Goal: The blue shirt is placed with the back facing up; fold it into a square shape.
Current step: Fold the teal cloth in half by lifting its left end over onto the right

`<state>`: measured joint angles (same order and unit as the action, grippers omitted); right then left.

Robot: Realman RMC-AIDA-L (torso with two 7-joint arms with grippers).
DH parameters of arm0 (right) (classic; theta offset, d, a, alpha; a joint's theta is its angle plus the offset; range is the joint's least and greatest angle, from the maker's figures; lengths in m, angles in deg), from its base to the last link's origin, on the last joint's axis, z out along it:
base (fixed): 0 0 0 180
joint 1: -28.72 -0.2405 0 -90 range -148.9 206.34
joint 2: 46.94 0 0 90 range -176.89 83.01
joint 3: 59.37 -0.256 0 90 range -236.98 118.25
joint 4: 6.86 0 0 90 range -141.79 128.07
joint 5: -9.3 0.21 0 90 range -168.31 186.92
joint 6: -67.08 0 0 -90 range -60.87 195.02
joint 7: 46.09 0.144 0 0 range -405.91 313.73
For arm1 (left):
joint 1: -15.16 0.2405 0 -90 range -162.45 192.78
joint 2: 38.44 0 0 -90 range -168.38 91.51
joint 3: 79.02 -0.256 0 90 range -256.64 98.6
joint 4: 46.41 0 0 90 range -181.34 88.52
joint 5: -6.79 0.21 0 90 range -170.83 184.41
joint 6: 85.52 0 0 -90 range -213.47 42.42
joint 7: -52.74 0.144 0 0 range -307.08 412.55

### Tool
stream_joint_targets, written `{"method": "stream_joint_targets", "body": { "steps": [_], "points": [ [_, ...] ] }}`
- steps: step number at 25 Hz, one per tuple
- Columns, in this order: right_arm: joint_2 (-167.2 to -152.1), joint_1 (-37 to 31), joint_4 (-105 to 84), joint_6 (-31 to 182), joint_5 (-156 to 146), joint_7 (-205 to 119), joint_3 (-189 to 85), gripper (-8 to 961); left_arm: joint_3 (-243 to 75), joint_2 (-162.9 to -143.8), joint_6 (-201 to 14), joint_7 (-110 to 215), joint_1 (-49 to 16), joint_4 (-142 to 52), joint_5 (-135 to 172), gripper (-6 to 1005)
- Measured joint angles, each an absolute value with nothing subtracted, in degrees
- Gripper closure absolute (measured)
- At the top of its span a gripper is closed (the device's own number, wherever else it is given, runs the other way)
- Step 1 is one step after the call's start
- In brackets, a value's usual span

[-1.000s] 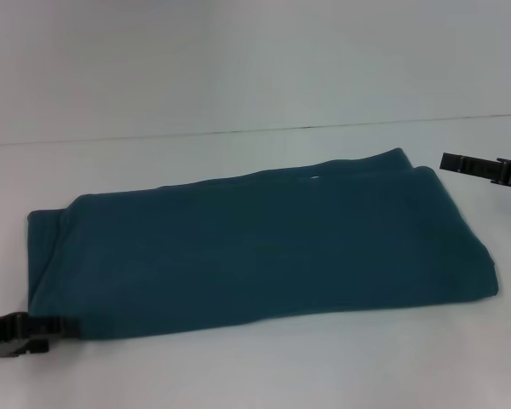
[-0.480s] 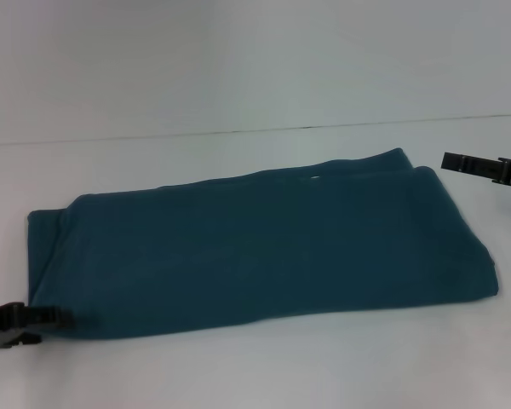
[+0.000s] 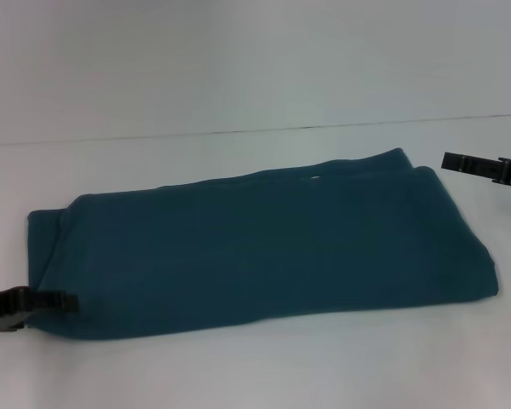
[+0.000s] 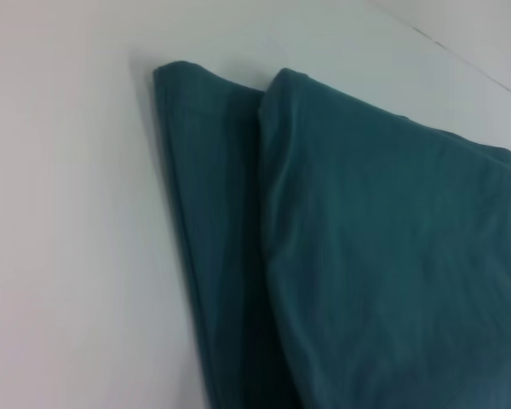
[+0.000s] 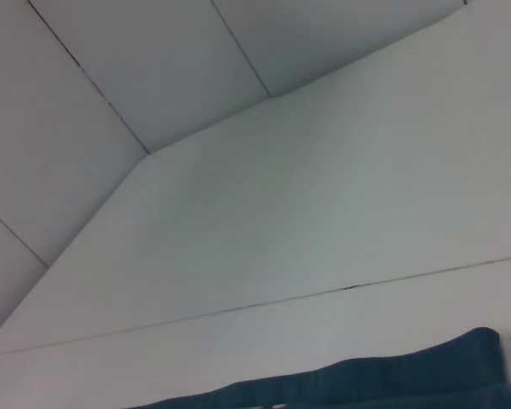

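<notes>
Two grippers flank the folded blue shirt (image 3: 255, 247)

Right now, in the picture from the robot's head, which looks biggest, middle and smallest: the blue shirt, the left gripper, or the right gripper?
1. The blue shirt, by far the biggest.
2 and 3. The left gripper and the right gripper look about alike. Both are cut off by the picture's edges, so I will not rank them.

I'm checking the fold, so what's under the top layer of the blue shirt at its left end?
Under the blue shirt's top layer, a lower fold pokes out, resting on the white table. Anything deeper is covered.
</notes>
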<state>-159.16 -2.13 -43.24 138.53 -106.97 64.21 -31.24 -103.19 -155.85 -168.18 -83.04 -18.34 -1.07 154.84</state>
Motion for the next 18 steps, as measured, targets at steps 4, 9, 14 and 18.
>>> {"method": "stream_joint_targets", "body": {
  "steps": [4,9,14,18],
  "points": [
    [-159.16,-2.13,-43.24,138.43,-106.97,64.21,-31.24,168,-103.19,-155.85,-168.29,-82.93,-18.44,-1.31,154.81,315],
    [-159.21,-2.13,-43.24,138.26,-106.97,64.21,-31.24,168,-103.19,-155.85,-168.43,-82.75,-18.80,-1.33,154.79,318],
    [-159.25,-2.13,-43.24,138.25,-106.97,64.21,-31.24,168,-103.31,-155.85,-168.51,-82.32,-19.10,-1.33,154.79,321],
    [-159.25,-2.13,-43.24,138.25,-106.97,64.21,-31.24,169,-104.32,-155.85,-167.90,-82.16,-19.08,-1.15,154.91,324]
  ]
}}
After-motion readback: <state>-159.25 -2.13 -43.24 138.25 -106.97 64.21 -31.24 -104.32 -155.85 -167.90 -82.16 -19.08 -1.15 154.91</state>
